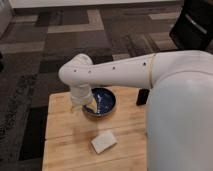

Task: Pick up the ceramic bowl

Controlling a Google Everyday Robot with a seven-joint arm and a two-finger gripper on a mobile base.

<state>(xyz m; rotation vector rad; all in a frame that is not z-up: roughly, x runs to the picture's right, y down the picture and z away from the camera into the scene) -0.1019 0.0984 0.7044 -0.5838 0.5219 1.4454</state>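
Hand (81, 103) at the bowl (105, 100) - its frame-left rim, mid-frame
It's part open - I'd pinch the rim squarely, then lift straight off the bench (65, 146).

Arm (120, 70) extended left, gripper (84, 105) pointing down

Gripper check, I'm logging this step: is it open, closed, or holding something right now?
Gripper: down at the rim of the blue bowl on the wooden table; it is part open.
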